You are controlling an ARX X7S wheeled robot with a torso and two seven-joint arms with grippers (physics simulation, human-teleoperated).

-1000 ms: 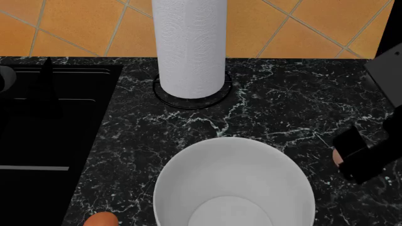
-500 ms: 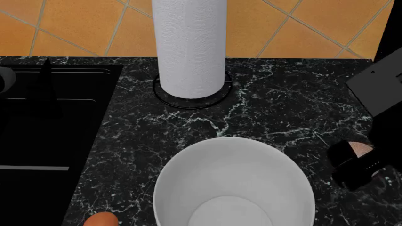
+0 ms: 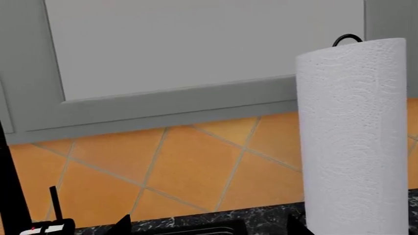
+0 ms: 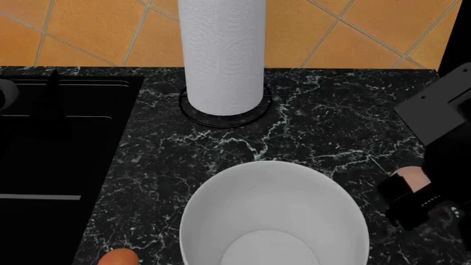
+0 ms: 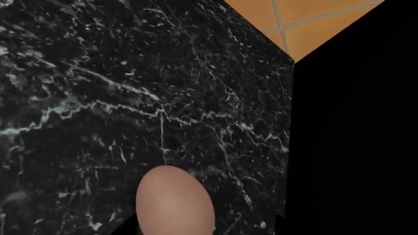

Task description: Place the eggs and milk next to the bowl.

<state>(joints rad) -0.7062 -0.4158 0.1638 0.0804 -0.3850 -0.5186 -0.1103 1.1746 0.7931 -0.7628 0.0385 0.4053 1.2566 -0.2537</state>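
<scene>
Eggs: small orange-brown oval egg (image 4: pixel 118 258) sits on black marble counter (image 4: pixel 309 121) at 8-9 o'clock of large deep white round bowl (image 4: pixel 274 212); tall white paper towel roll (image 4: pixel 222 55) stands at bowl's 12. Larger pale pinkish-tan egg (image 4: pixel 414 176) at bowl's 3 o'clock, resting on counter by right gripper (image 4: pixel 412 190), w/ fingers open, not gripping it. Left gripper's fingers are open and empty.

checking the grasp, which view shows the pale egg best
The right wrist view: the pale egg fills the lower frame, unobstructed, on the dark counter. The head view shows only a sliver behind the right gripper. The left wrist view misses it.
</scene>
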